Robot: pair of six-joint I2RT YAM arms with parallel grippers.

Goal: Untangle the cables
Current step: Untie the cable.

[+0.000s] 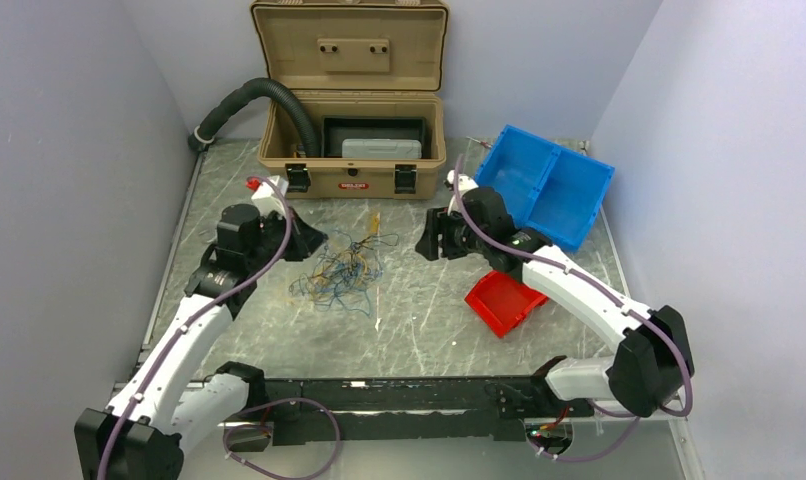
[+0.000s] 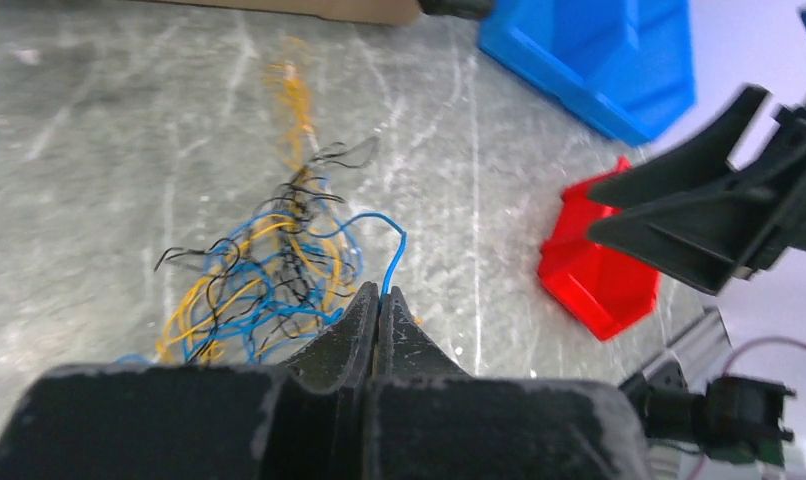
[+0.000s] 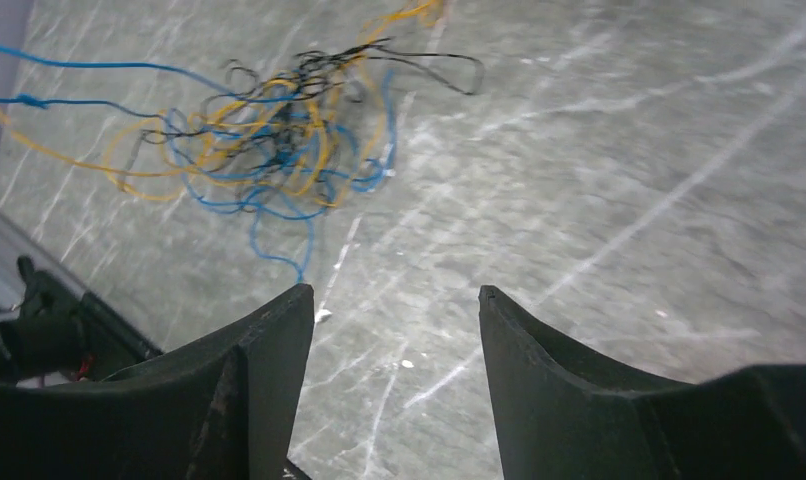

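Centre table (image 1: 419,330): cables (image 1: 341,268), apparently off edges.

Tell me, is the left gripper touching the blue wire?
Touching. In the left wrist view the left gripper is shut on the blue wire, which comes out from between its tips.

cables (image 1: 341,268): thin strands in blue, yellow-orange and black, all mixed in one tangle. table (image 1: 429,330): grey marble pattern with white veins. case (image 1: 351,165): tan, with black latches (image 1: 298,178) and a small red label (image 1: 353,186). hose (image 1: 269,92): black, ribbed. blue bin (image 1: 544,185) and red bin (image 1: 504,302), both plain. left arm (image 1: 179,350) and right arm (image 1: 579,285): white shells, black joints, purple cabling (image 1: 458,190). left hand (image 2: 381,292) and right hand (image 3: 394,292): matte black. walls (image 1: 59,150): pale lilac-grey.
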